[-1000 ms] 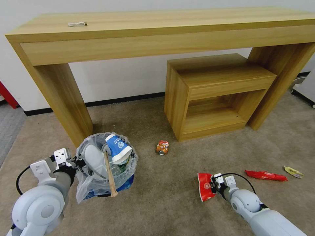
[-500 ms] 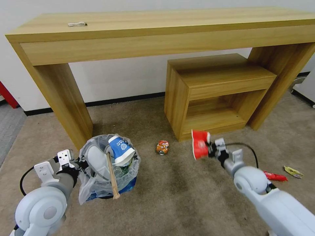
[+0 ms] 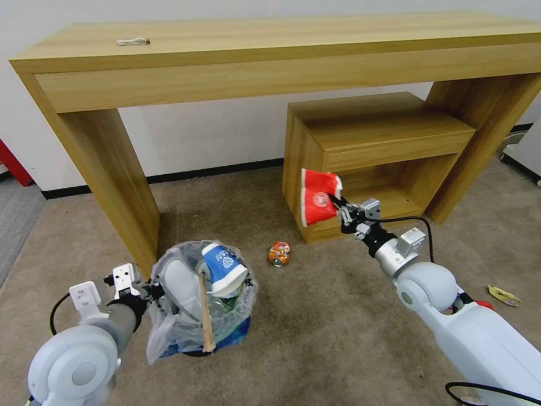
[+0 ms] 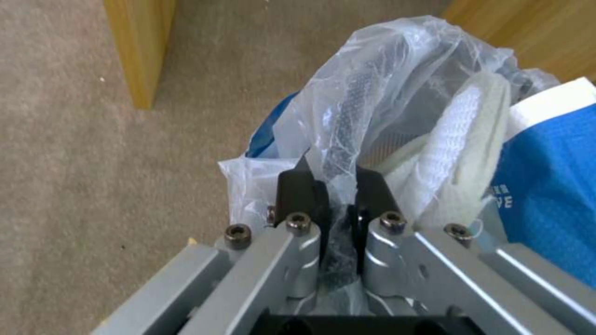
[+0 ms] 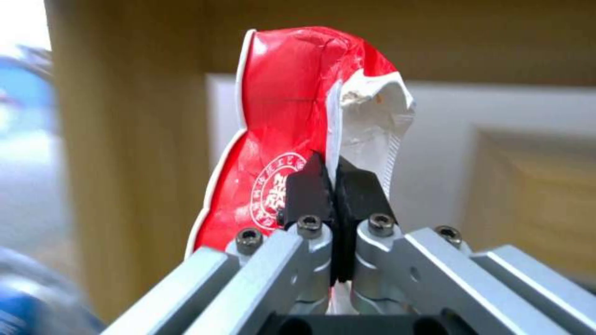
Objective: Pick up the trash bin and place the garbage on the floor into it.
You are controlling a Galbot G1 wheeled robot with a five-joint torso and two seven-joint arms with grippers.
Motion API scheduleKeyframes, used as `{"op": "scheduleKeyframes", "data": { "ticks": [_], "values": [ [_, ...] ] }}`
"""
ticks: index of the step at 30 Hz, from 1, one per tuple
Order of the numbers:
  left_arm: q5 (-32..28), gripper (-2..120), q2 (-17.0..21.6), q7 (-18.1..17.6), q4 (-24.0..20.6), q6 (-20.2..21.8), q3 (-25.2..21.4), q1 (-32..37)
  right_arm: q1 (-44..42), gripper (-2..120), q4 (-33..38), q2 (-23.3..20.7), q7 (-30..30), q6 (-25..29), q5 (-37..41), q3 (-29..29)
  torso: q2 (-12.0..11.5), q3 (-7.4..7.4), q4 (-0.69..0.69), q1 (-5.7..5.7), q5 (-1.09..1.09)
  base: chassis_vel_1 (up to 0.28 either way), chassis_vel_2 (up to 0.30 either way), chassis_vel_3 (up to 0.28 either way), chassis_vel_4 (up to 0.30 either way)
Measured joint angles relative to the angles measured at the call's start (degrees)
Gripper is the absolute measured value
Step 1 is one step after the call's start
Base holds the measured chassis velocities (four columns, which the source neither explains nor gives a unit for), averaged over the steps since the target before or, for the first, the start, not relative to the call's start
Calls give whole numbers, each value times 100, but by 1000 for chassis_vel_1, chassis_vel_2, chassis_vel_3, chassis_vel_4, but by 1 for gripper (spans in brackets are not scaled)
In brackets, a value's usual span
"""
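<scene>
I am holding the trash bin (image 3: 203, 304) by its rim and bag in my left pincer (image 4: 335, 195), low at my left, and pinching a red paper cup in my right pincer (image 5: 333, 184), raised near the low shelf; I should be releasing only above the bin's opening

- Blue paper cup (image 4: 546, 195) in the trash bin (image 4: 397, 70): white capital letters "VE" legible near its edge in the left wrist view; remainder of the word out of view.
- Same cup in the head view: white print and a round emblem present, not legible.
- Red paper cup held in the right gripper (image 5: 333, 181): round white seal with characters, not legible.
</scene>
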Motion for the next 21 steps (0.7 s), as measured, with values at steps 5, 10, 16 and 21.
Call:
{"op": "scheduleKeyframes", "data": {
  "ticks": [5,10,16,21],
  "values": [
    [-37,3,-9,-2,152,13,186,-119,247,0,-24,56,-1063,492,709,-197,0,0,0,0,0,0,0,0,0],
    [-37,3,-9,2,262,16,232,-183,452,0,7,67,-1931,507,1209,-333,0,0,0,0,0,0,0,0,0],
    [-33,3,-22,12,318,17,271,-235,639,0,-122,47,-2681,294,1329,-619,0,0,0,0,0,0,0,0,0],
    [-66,3,-60,13,237,17,349,-250,706,0,-429,210,-2829,280,1269,-1084,0,0,0,0,1,0,0,0,0]
  ]
}}
